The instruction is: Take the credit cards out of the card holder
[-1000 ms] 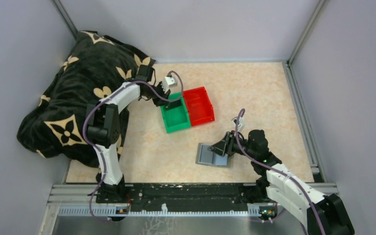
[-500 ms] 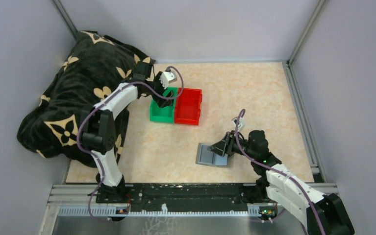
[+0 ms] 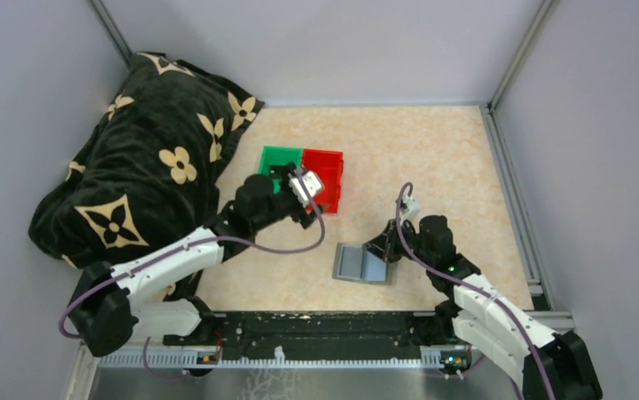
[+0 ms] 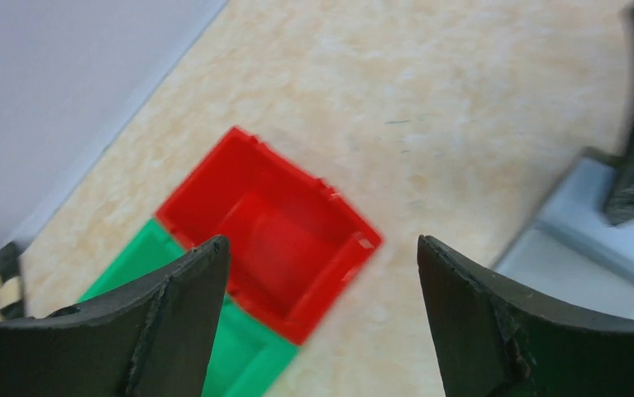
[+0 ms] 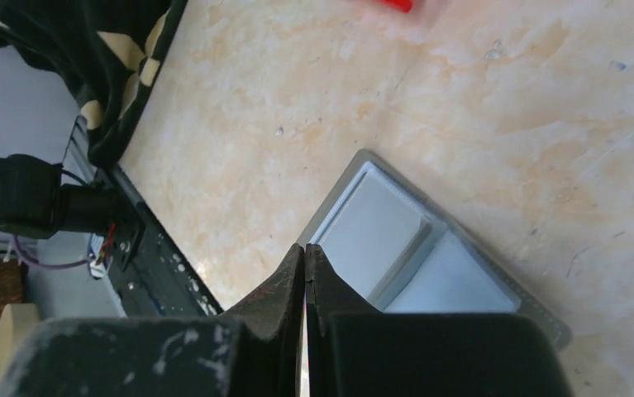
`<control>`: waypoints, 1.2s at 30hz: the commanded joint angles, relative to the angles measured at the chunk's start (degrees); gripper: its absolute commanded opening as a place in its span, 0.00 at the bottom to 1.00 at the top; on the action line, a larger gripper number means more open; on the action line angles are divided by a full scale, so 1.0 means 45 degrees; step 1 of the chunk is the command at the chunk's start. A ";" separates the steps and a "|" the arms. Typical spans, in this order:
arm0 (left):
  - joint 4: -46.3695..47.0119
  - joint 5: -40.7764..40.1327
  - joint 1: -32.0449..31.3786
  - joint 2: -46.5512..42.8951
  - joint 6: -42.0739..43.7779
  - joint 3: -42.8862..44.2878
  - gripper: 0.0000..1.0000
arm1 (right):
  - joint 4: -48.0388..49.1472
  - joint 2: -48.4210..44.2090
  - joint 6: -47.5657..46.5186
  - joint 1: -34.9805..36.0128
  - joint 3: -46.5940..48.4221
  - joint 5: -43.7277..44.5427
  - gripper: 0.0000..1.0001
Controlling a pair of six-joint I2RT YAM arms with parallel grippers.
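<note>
Just beyond pinched right tool [image 5: 305, 252]: card holder [image 5: 377, 227], spread open

The card holder [image 3: 362, 264] is a small grey bifold wallet, opened out flat on the beige table [image 3: 432, 158], right of centre and towards the near edge, a little skewed to the table's sides. Inside lie two paler blue-grey panels side by side, a raised ridge between them. Those panels may be slot faces or the credit cards themselves; the views do not settle it.
</note>
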 commanded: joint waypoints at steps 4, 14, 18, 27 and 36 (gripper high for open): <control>0.1824 -0.4510 -0.2568 -0.1225 -0.3250 -0.1607 0.94 | -0.0766 0.0151 -0.1107 0.0135 0.1307 0.1080 0.00; 0.5125 -0.3868 -0.2415 -0.2377 -0.9839 -0.5279 0.95 | -0.3901 -0.0311 -0.1671 0.2605 0.2650 0.3932 0.46; 0.3201 -0.3398 -0.2567 -0.0335 -1.0088 -0.3474 0.46 | -0.3497 -0.0241 -0.1085 0.2606 0.2199 0.3857 0.26; 0.4220 -0.2373 -0.3593 0.3475 -1.1684 -0.2077 0.31 | -0.4975 0.0124 -0.1476 0.2705 0.3246 0.5895 0.03; 0.3430 -0.2735 -0.4585 0.4446 -1.2210 -0.1794 0.71 | -0.4751 -0.0614 0.0245 0.2699 0.1333 0.6641 0.00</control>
